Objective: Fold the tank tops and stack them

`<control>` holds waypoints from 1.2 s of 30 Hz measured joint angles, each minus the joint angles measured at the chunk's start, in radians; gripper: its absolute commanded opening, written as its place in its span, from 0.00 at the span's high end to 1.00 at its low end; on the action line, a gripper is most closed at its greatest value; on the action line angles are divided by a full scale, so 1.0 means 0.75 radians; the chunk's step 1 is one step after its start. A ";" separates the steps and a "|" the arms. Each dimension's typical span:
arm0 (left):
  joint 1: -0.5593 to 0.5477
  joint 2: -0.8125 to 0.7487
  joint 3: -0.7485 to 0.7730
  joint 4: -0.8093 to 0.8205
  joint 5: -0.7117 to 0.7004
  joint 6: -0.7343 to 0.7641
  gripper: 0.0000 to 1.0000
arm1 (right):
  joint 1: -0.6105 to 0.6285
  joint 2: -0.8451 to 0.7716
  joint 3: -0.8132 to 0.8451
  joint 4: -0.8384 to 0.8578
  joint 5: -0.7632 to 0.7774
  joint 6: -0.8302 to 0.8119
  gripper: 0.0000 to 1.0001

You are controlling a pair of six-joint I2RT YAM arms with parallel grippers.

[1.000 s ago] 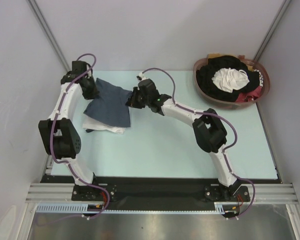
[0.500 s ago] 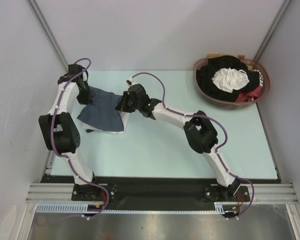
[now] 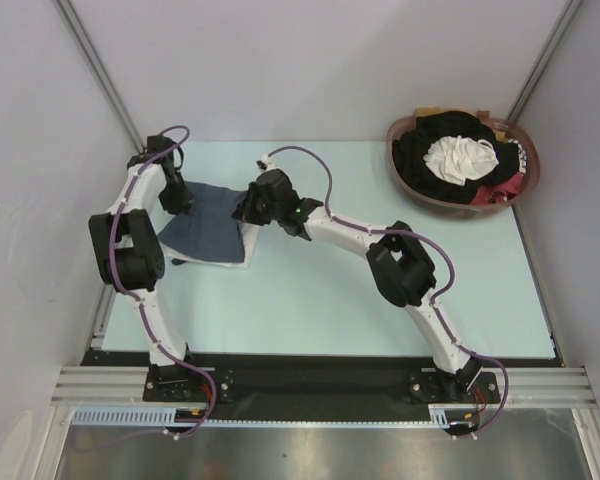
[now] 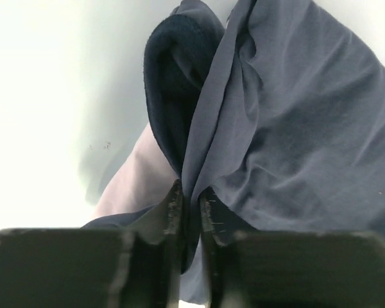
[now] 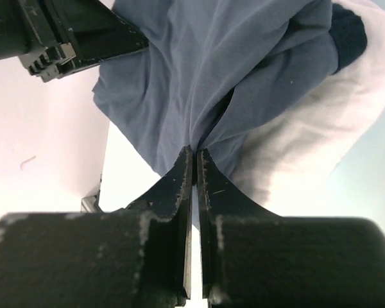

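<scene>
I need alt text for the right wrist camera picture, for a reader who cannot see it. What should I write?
The right tool, shut, pinches a fold of the grey-blue tank top, which lies partly over the white tank top on a pale table. The left tool is at the cloth's far edge, upper left.

robotics laboratory test cell. a pale bench (image 3: 320, 310) is boxed in by plain white wall panels (image 3: 310, 60) that meet at slanting metal corner posts (image 3: 95, 60). two white-and-black jointed arms, the left arm (image 3: 130, 250) and the right arm (image 3: 400, 265), are bolted to a black base plate (image 3: 320, 372) on an aluminium extrusion rail (image 3: 540, 385) at the near edge. purple cables (image 3: 310, 155) loop along their links. on the bench are a grey-blue tank top (image 3: 215, 215) and a brown basket (image 3: 435, 203) of mixed clothes.
</scene>
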State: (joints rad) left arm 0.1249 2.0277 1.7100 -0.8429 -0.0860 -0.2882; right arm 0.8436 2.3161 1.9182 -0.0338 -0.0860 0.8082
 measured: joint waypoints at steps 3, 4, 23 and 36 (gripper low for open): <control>0.000 0.001 -0.026 0.030 -0.012 -0.003 0.61 | 0.001 0.000 -0.017 -0.016 0.024 0.007 0.91; 0.000 0.001 -0.039 0.046 -0.018 -0.008 0.58 | -0.001 0.000 -0.034 -0.017 0.031 0.013 0.90; 0.001 -0.303 -0.343 0.227 -0.209 -0.072 0.13 | -0.074 -0.076 -0.337 0.022 0.056 -0.006 0.55; 0.007 -0.605 -0.412 0.503 0.147 -0.131 0.28 | -0.061 -0.024 -0.103 0.343 -0.183 -0.051 0.95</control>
State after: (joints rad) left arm 0.1299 1.5742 1.4010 -0.4660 0.0242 -0.3862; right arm 0.7982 2.2982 1.8412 0.2234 -0.2234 0.7696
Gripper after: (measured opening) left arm 0.739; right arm 0.117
